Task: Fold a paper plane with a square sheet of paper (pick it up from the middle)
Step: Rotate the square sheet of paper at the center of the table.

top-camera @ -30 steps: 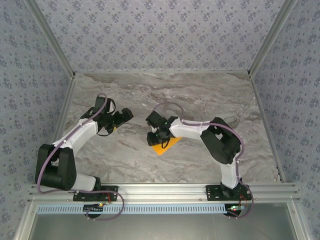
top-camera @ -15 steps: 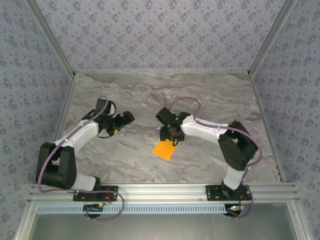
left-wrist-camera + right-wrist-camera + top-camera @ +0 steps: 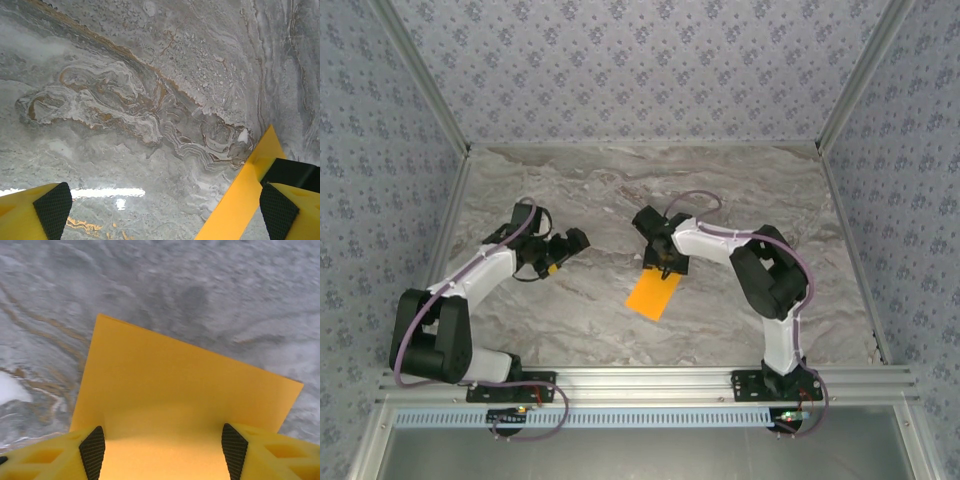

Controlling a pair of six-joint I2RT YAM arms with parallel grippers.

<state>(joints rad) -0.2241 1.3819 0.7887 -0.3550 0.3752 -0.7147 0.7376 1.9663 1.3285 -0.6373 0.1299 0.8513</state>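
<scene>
**Marble table** (image 3: 750,190), seen from above, closed in on three sides by patterned wall panels (image 3: 620,70).

**Right arm** (image 3: 765,282) reaches inward to mid-table. **Left arm** (image 3: 475,272) sits to the left, well apart from the work.

**Square sheet of paper** (image 3: 653,295) lies flat near the table's middle, far from every edge. (From above it reads as oblong rather than square, so a first fold may be in; no crease can be made out.)

**Right gripper** (image 3: 663,262) stands over the sheet's far end, jaws parted and clamping nothing. At its wrist the sheet (image 3: 185,385) runs between the two pads (image 3: 93,452), and neither pad presses it.

**Left gripper** (image 3: 165,210) is spread to its widest over bare stone, empty.

**Judged step:** clearing the sheet between folds. To do it well, rise straight off the paper so no fingertip drags a corner, then take it at the middle with edges kept aligned.

**Room:** bare marble beyond, beside and nearer than the sheet lets either arm swing in. The panels and the near rail are the only limits.
</scene>
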